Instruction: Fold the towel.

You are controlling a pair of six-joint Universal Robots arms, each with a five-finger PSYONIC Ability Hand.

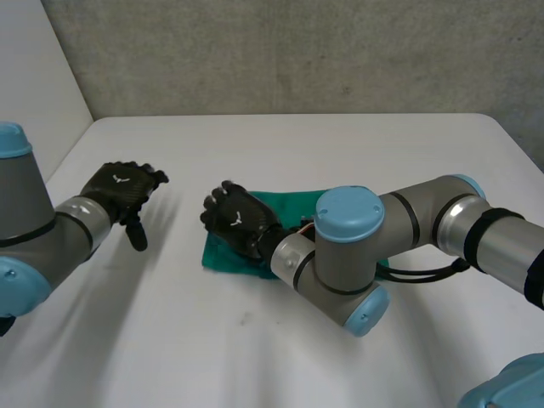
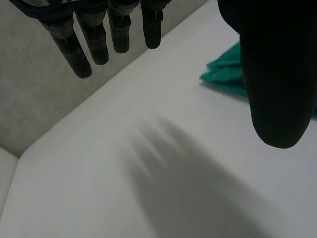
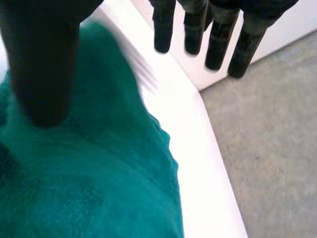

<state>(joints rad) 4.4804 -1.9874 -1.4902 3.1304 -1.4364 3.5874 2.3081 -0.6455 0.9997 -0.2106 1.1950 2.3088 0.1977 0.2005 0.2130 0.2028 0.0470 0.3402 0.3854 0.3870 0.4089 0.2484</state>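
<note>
A folded green towel point(image 1: 293, 206) lies at the middle of the white table point(image 1: 297, 144). My right hand point(image 1: 238, 219) hovers over the towel's left part, its arm lying across the cloth. In the right wrist view the towel point(image 3: 99, 173) spreads under the palm, and the right hand point(image 3: 44, 64) holds its fingers point(image 3: 218, 39) straight and apart from the thumb, with nothing between them. My left hand point(image 1: 126, 189) hangs above bare table to the left of the towel, apart from it. Its fingers point(image 2: 94, 34) are straight, and a corner of the towel point(image 2: 227, 69) shows beside its thumb.
A grey wall point(image 1: 297, 51) runs behind the table's far edge, and a white panel point(image 1: 34, 76) stands at the far left. Past the right hand's fingertips the table's edge meets the grey wall point(image 3: 267, 148). Bare table lies in front of the towel point(image 1: 212, 340).
</note>
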